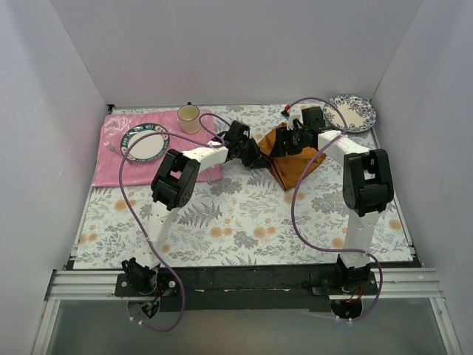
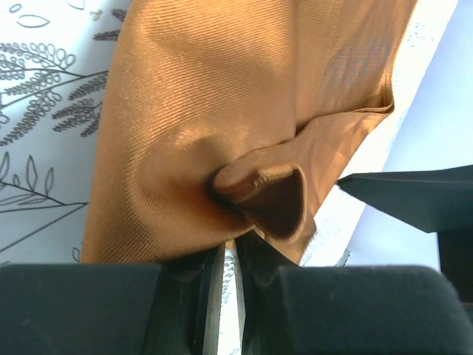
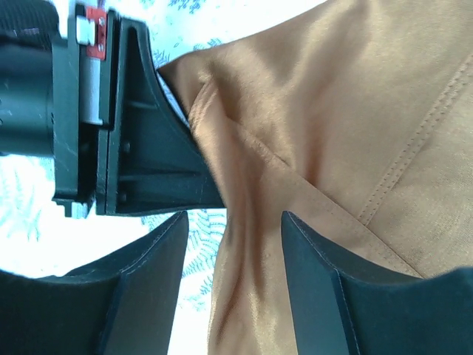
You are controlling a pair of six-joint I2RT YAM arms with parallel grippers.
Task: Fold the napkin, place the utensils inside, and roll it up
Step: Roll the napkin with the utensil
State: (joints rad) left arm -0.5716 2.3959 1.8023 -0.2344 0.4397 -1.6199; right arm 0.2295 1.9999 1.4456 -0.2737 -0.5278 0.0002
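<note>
The rust-orange napkin (image 1: pixel 299 161) lies bunched on the floral tablecloth at the back right, between both grippers. In the left wrist view a puckered fold of the napkin (image 2: pixel 222 96) runs into the narrow slit between the jaws of my left gripper (image 2: pixel 229 242), which is shut on it. My left gripper (image 1: pixel 255 153) sits at the cloth's left edge. My right gripper (image 1: pixel 290 140) hovers over the cloth's top. Its jaws stand open around a raised ridge of napkin (image 3: pixel 332 111), and the fingers of the right gripper (image 3: pixel 233 218) are not touching it. I cannot make out the utensils.
A pink placemat (image 1: pixel 111 159) at the back left carries a blue-rimmed plate (image 1: pixel 144 142) and a cream cup (image 1: pixel 188 114). A patterned plate (image 1: pixel 353 112) stands at the back right corner, with a small red item (image 1: pixel 285 112) near it. White walls enclose three sides.
</note>
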